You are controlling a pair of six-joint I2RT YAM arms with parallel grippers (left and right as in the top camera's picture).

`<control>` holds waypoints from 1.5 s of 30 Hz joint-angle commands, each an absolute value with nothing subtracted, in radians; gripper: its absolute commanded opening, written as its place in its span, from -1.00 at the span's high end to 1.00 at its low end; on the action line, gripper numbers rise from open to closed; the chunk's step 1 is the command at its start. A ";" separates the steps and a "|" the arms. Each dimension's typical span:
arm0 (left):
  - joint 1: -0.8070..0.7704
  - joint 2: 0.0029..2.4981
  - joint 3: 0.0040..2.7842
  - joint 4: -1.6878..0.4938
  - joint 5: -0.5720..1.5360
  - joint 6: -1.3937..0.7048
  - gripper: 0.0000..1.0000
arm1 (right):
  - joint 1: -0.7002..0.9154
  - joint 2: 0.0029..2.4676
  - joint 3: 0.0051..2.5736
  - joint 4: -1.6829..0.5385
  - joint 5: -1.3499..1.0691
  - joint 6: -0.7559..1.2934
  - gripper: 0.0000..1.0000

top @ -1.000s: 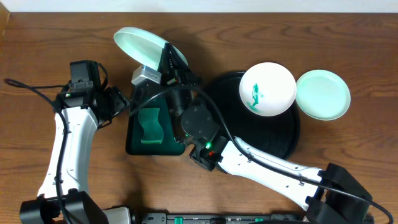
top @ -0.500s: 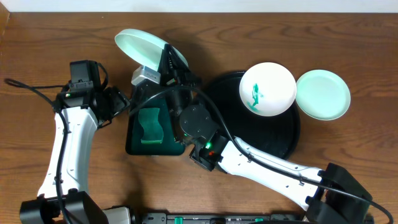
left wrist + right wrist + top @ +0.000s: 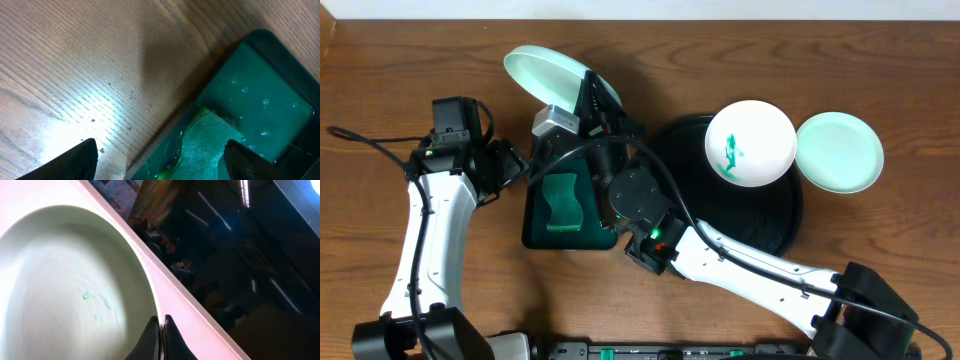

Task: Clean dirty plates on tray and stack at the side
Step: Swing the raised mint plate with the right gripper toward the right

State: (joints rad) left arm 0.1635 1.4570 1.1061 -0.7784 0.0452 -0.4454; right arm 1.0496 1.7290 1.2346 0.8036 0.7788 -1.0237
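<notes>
The right tool (image 3: 161, 325) is pinching fully shut on the rim of a pale mint green round plate (image 3: 545, 72), holding it tilted on edge over the far end of the small dark green rectangular tray (image 3: 533, 228). In the wrist view a few pale droplets are sitting in the plate's hollow, and no plain smear is showing. The wavy green sponge (image 3: 561, 200) is lying in that tray, below the right tool. The left tool (image 3: 162, 157) is hanging wide open and gripping nothing, with the sponge's corner and the bare wooden surface (image 3: 75, 65) beneath it.

Progress, as a judgement:
- The held plate seems to be mid-cleaning.
- The white round plate (image 3: 750, 142), carrying a green smear, is waiting well to the right of the right tool, on the far rim of the large glossy black round tray (image 3: 760, 225). It is not cleaned yet.
- The second mint green plate (image 3: 840, 152) is lying beyond the white one, off the black tray. It is looking clean and is probably starting the stack.
- Nothing is stacked yet.
</notes>
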 commanded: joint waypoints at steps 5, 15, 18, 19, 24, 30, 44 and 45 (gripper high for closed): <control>0.168 1.454 1.123 -0.780 0.033 -0.450 -0.62 | 1.058 1.730 1.249 0.807 0.778 -0.999 0.97; 0.168 1.454 1.123 -0.780 0.033 -0.450 -0.62 | 1.058 1.731 1.249 0.758 0.782 -0.923 0.97; 0.168 1.454 1.123 -0.780 0.033 -0.450 -0.62 | 1.058 1.731 1.249 0.699 0.786 -0.845 0.97; 0.168 1.454 1.123 -0.780 0.033 -0.450 -0.62 | 1.058 1.731 1.249 0.672 0.792 -0.812 0.97; 0.168 1.454 1.123 -0.780 0.033 -0.450 -0.62 | 1.055 1.731 1.249 0.446 0.819 -0.509 0.97; 0.168 1.454 1.123 -0.780 0.033 -0.450 -0.62 | 1.021 1.734 1.249 0.181 0.819 -0.159 0.97; 0.168 1.454 1.123 -0.780 0.033 -0.450 -0.62 | 0.859 1.682 1.249 -0.038 0.549 0.337 0.98; 0.168 1.454 1.123 -0.780 0.033 -0.450 -0.62 | 0.820 1.655 1.249 -0.081 0.497 0.399 0.98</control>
State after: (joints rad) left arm 0.1635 1.4570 1.1061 -0.7780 0.0452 -0.4454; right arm 0.8841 1.7287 1.2396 -0.0349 0.6537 0.2230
